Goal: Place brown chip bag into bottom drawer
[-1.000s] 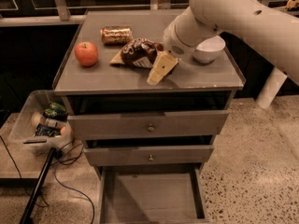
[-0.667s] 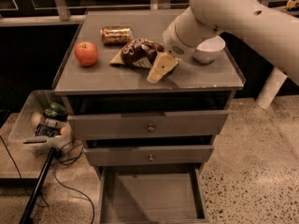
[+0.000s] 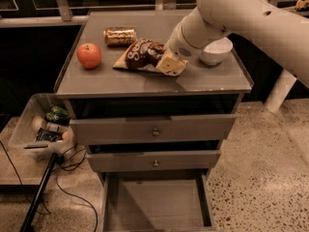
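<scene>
Whether my jaws are parted or clamped I cannot tell. My pale gripper [image 3: 170,63] sits low at the right end of the crinkled brown chip bag [image 3: 140,53], which lies on the flat grey cabinet top [image 3: 203,81] between a round red apple [image 3: 89,55] and a white bowl [image 3: 216,51]. Foil like this looks slick and crushable, so I'd pinch a flat end seam, lift clear, then carry it down into the open, shallow grey bottom drawer [image 3: 157,202], laying it flat.
</scene>
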Action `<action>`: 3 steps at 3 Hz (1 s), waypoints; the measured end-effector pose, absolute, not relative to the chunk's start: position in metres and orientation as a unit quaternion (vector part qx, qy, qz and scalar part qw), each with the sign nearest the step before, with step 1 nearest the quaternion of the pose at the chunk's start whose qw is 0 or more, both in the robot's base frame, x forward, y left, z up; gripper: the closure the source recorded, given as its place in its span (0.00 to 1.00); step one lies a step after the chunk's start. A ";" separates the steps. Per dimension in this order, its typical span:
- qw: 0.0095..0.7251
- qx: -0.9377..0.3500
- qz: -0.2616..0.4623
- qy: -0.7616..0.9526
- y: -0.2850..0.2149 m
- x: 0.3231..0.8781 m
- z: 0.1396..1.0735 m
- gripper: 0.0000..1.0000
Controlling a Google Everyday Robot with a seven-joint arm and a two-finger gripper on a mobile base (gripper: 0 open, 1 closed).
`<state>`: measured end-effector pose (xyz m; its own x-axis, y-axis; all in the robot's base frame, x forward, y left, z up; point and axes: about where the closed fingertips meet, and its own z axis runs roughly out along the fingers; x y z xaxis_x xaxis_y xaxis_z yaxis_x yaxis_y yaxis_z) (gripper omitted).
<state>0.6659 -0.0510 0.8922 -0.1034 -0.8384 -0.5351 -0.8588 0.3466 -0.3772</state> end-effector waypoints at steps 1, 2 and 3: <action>0.349 -0.571 0.015 0.743 -0.051 0.666 0.892 0.85; 0.349 -0.571 0.015 0.743 -0.051 0.666 0.892 1.00; 0.349 -0.571 0.015 0.743 -0.051 0.666 0.892 1.00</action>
